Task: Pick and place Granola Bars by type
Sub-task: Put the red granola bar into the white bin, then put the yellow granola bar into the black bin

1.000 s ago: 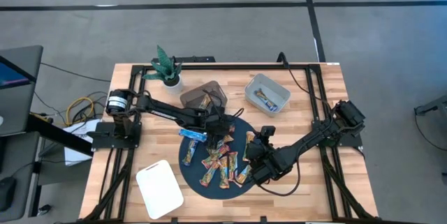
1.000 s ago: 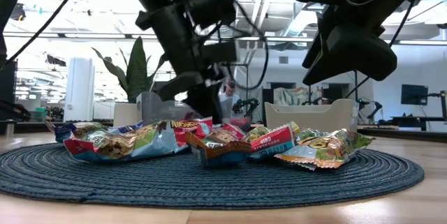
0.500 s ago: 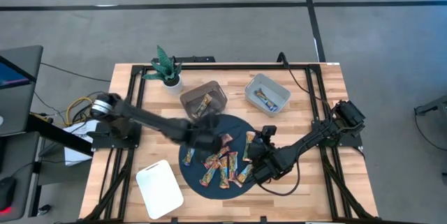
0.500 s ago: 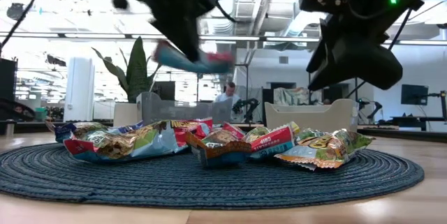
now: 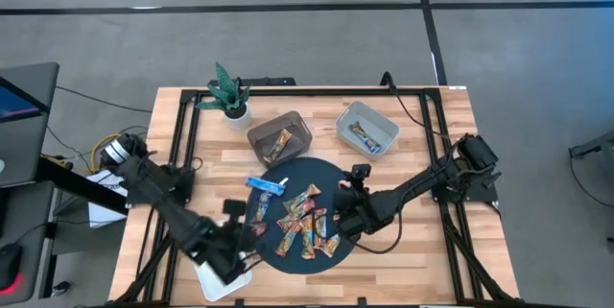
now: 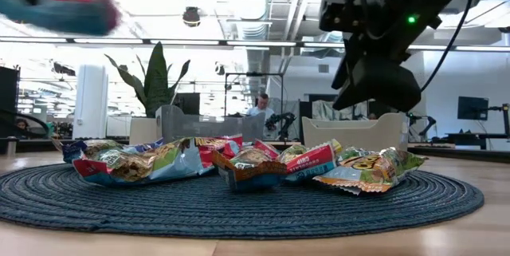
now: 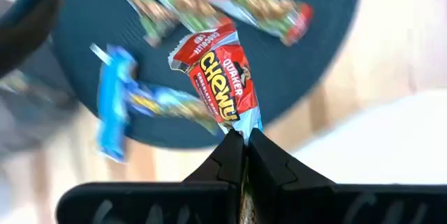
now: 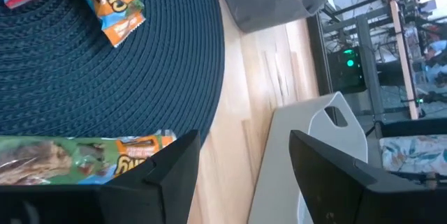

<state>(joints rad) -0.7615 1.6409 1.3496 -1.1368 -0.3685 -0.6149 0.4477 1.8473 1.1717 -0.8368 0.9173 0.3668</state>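
Note:
Several granola bars (image 5: 305, 224) in shiny wrappers lie flat in a heap on a round dark blue woven mat (image 5: 317, 176). A blue one (image 5: 267, 185) lies at the mat's far left. My left gripper (image 5: 238, 237) is at the mat's near left edge, beside the white board, and is shut on a red-and-blue bar (image 7: 220, 84). That bar also shows as a blur in the low view (image 6: 76, 9). My right gripper (image 5: 342, 220) hovers open over the mat's right part, above a green-and-orange bar (image 8: 84, 158). My left gripper pinches the red-and-blue bar around its middle between its two shut fingers. The bar sticks out on both sides of the fingertips, across the fingers. It is lifted clear of the mat and the table.
A dark grey bin (image 5: 279, 135) with one bar and a light grey bin (image 5: 367, 128) with a blue bar stand at the far side. A potted plant (image 5: 229, 94) is at the far left. A white cutting board (image 5: 219, 262) lies near left.
My left gripper has gone up from the heap with the red-and-blue bar and swung fast toward the table's near left, to the mat's edge by the white board. My right gripper has shifted a little toward the table's left, over the mat.

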